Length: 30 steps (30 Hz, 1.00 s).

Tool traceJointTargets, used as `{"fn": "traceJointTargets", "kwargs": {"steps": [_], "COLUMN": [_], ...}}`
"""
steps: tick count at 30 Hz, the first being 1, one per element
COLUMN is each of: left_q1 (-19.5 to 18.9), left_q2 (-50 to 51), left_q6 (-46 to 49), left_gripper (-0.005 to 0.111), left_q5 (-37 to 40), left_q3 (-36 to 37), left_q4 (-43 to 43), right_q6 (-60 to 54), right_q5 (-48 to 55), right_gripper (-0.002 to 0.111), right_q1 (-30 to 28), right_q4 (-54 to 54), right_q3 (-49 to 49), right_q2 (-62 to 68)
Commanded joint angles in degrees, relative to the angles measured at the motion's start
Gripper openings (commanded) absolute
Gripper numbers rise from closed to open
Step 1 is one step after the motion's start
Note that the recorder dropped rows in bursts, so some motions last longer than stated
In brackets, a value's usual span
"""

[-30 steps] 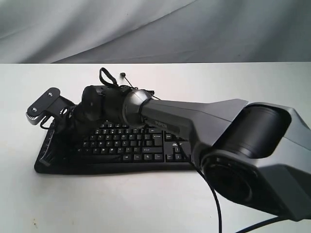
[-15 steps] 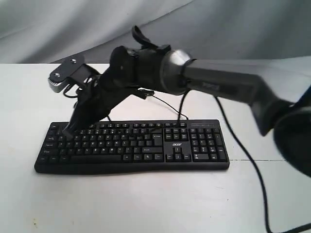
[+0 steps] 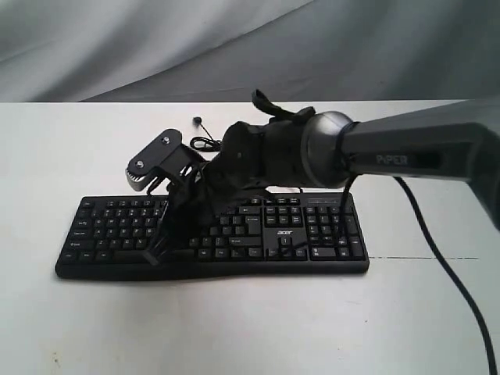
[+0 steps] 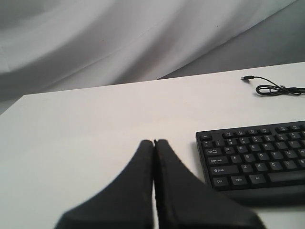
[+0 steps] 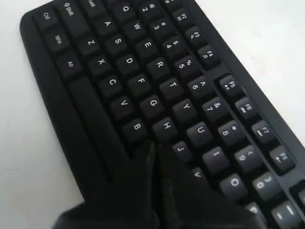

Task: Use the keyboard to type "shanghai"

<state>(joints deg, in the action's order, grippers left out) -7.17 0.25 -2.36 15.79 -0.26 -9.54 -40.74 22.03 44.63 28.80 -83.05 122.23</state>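
I see the keyboard (image 3: pixel 234 234) lying flat on the white bench (image 3: pixel 62 156), in the lower middle of the exterior frame. Its long side runs across the picture, with the number pad (image 3: pixel 336 226) toward the right and the acer logo (image 3: pixel 285 232) just left of that. Its thin cable (image 3: pixel 205 143) lies coiled on the bench just behind it, a little left of centre.

The right arm (image 3: pixel 391 160) comes in from the right edge and crosses above the middle of the keyboard. My right tool (image 3: pixel 158 251) slants down toward the lower left, its tip over the bottom key rows in the left half of the board. In the right wrist view its two fingers (image 5: pixel 128 191) are pressed together with nothing between them. The tip sits just beside the H key (image 5: pixel 166 126), between B (image 5: pixel 137 127) and J (image 5: pixel 181 149). Whether it actually touches a key I cannot tell.

My left tool (image 4: pixel 154 143) shows at the lower middle of its own wrist view, fingers pressed together and empty, over bare bench. There the keyboard's end with the Ctrl and Shift keys lies at the lower right, apart from the tool, and the cable sits at the upper right.

A grey cloth (image 3: pixel 156 47) fills the top of the exterior frame behind the bench.
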Motion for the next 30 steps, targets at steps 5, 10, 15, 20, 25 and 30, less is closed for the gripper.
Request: {"fn": "traceJointTargets", "kwargs": {"steps": [5, 10, 15, 20, 25, 30], "left_q1": [0.42, 0.42, 0.42, 0.42, 0.42, 0.42], "left_q2": [-0.25, -0.25, -0.25, -0.25, -0.25, -0.25], "left_q6": [-0.25, -0.25, -0.25, -0.25, -0.25, -0.25], "left_gripper": [0.0, 0.0, 0.0, 0.0, 0.0, 0.0], "left_q5": [-0.57, -0.57, -0.57, -0.57, -0.57, -0.57], "left_q3": [0.26, 0.26, 0.26, 0.26, 0.26, 0.26], "left_q4": [0.0, 0.0, 0.0, 0.0, 0.0, 0.0], "right_q6": [-1.29, -1.41, -1.41, -1.41, -1.41, -1.41], "right_q5": [-4.72, -5.62, -7.98, -7.98, -7.82, -7.59], "right_gripper": [0.0, 0.0, 0.0, 0.0, 0.0, 0.0], "right_q1": [1.56, 1.56, 1.56, 1.56, 1.56, 1.91], "right_q4": [1.17, 1.17, 1.05, 1.05, 1.18, 1.43], "right_q3": [0.31, 0.31, 0.31, 0.31, 0.31, 0.31], "right_q2": [2.87, 3.51, 3.51, 3.51, 3.63, 4.63]}}
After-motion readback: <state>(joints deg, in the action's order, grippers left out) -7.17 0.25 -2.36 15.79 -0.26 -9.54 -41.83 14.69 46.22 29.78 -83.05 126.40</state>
